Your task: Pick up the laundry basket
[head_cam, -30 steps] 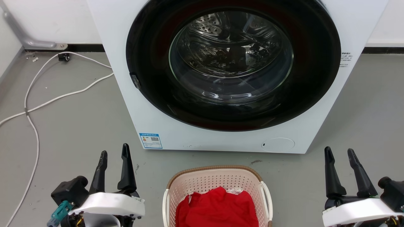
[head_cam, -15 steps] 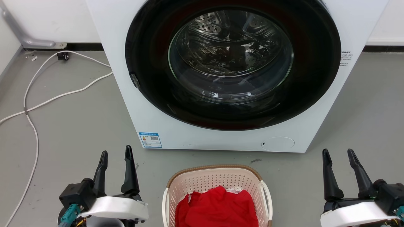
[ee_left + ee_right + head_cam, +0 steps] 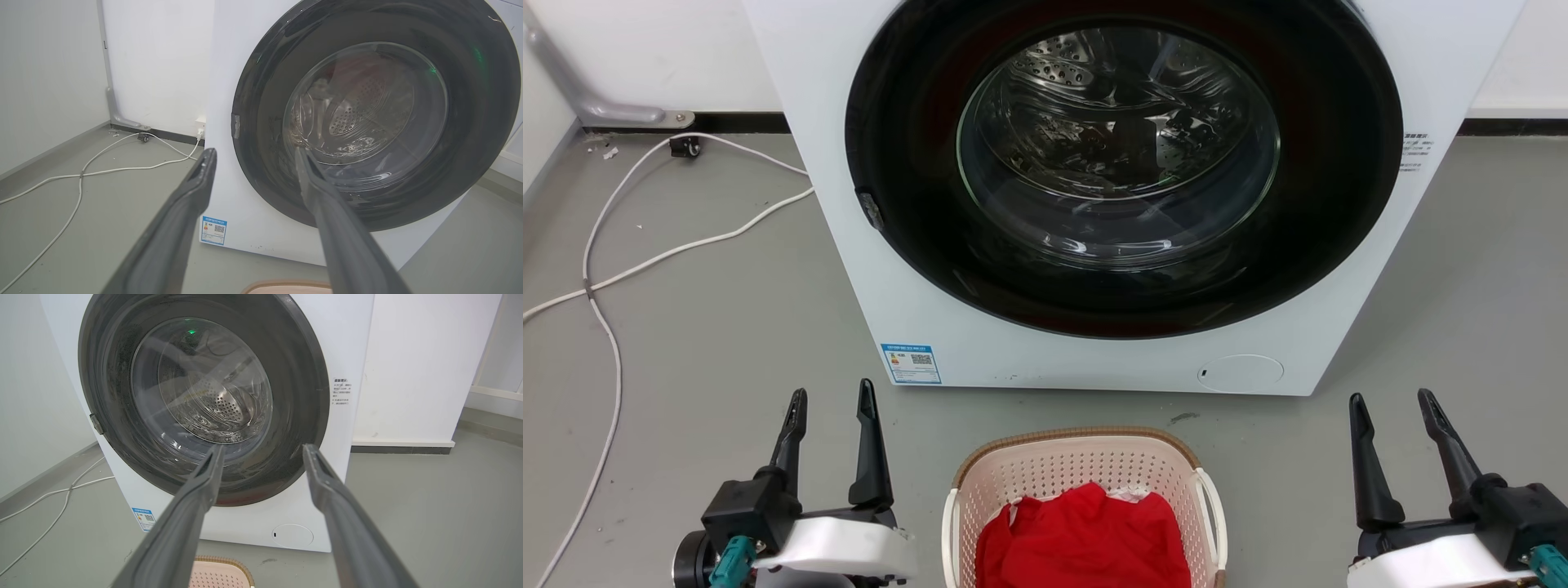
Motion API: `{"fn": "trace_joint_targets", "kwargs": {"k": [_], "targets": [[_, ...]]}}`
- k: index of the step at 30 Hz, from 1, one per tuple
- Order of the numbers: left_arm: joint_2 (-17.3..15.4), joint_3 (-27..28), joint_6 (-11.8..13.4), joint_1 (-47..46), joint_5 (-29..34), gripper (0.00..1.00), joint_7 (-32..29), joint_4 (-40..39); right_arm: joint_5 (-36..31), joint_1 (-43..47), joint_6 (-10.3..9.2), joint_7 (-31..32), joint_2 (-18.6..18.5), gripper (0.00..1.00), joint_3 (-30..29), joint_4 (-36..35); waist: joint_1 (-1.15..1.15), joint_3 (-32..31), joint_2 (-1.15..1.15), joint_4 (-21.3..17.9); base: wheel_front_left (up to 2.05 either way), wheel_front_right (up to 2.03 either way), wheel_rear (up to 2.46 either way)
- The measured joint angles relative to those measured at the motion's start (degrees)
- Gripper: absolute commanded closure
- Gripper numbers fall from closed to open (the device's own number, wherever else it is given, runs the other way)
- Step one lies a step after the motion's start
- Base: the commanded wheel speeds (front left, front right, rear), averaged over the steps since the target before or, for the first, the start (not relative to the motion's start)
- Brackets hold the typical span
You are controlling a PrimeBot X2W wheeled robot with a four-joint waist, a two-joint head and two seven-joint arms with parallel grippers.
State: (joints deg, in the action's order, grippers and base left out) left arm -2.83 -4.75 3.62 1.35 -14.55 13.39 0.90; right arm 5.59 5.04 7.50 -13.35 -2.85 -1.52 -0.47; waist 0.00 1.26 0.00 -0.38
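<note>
A blue and white sticker (image 3: 912,364) with a QR code is seen low on the washing machine (image 3: 1013,359) front; small dark print (image 3: 1415,151) is seen near its right edge. Neither can be read.

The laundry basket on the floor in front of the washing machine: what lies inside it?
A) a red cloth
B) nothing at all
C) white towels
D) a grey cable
A: in the head view a red cloth lies crumpled inside the laundry basket, against its perforated far wall.
</note>
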Motion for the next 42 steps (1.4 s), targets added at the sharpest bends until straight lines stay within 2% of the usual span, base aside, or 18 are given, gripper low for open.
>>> {"fn": "trace_joint_targets", "kwargs": {"k": [16,42], "targets": [[-0.01,-0.64,0.96,0.71,5.94,0.0,1.53,-0.3,-6.02,0.9,0.0,-1.74,0.0,0.0,0.27,-0.34,0.0,0.1,0.0,0.14,0.0,0.0,0.0],[-0.02,-0.43,1.42,0.87,6.23,0.0,1.68,0.23,-5.83,0.94,0.0,-1.74,0.0,0.0,0.48,-0.31,0.0,0.13,0.0,0.02,0.0,0.0,0.0]]}}
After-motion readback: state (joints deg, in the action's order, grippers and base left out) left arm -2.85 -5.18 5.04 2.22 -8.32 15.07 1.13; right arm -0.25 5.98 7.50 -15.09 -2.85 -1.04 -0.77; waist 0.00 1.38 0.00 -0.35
